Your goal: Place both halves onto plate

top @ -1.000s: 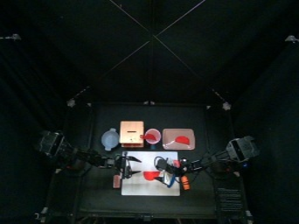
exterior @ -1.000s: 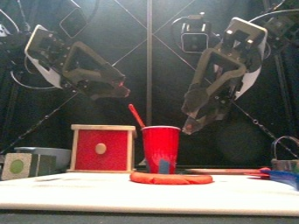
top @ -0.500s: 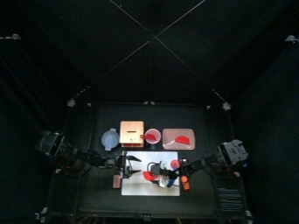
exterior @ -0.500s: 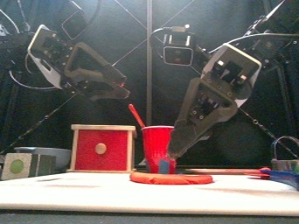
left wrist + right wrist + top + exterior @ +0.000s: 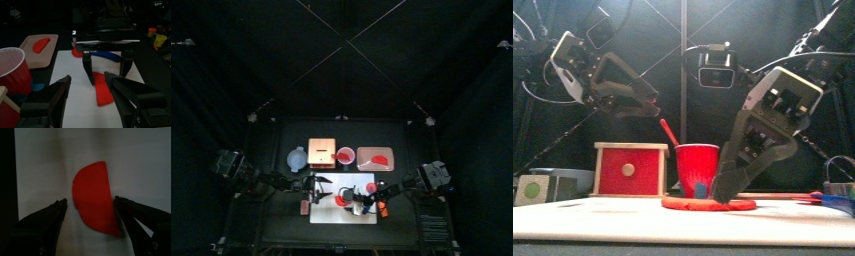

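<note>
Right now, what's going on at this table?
The right gripper is lowered over a red half lying on the white sheet, jaws open on either side of it, not yet closed. Another red half already lies on the plate. The left gripper hangs open above the table, holding nothing. A red cup stands behind.
</note>
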Motion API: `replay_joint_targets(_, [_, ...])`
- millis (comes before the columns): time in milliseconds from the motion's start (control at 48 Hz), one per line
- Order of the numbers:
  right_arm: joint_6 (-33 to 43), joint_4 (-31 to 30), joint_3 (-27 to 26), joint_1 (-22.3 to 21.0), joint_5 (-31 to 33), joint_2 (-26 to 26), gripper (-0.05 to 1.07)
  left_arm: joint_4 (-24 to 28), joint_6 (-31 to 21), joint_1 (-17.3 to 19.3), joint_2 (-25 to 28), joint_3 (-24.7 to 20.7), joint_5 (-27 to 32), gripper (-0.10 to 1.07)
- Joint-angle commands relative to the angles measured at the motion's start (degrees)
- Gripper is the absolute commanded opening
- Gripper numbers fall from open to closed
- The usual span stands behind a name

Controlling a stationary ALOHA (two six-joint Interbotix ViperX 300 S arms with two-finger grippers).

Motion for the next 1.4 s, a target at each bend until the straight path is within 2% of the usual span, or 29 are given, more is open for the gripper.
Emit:
replay_joint_targets(0, [0.18, -0.09, -0.88, -0.09, 0.88, -0.62, 1.04, -0.09, 0.09, -0.09, -0.62, -0.97, -0.18, 0.91])
replay_joint_targets(583, [0.26, 1.67, 0.0, -0.09, 1.05, 0.44, 1.02, -0.09, 0.09, -0.09, -0.62, -1.05, -0.18, 0.91])
replay_joint_targets(896, [0.26, 2.37, 0.18, 0.0, 1.32, 0.44, 0.83, -0.09, 0.09, -0.09, -0.62, -1.14, -0.18, 0.9])
replay_joint_targets(1042, [0.26, 2.37, 0.18, 0.0, 1.32, 0.44, 0.79, -0.09, 0.09, -0.09, -0.62, -1.14, -0.18, 0.9])
replay_joint_targets(1250, [0.26, 2.37, -0.26, -0.09, 1.32, -1.58, 0.79, -0.09, 0.09, -0.09, -0.62, -1.14, -0.18, 0.9])
replay_joint_targets(1375, [0.26, 2.37, 0.0, -0.26, 1.41, -5.36, 0.79, -0.09, 0.09, -0.09, -0.62, -1.14, -0.18, 0.9])
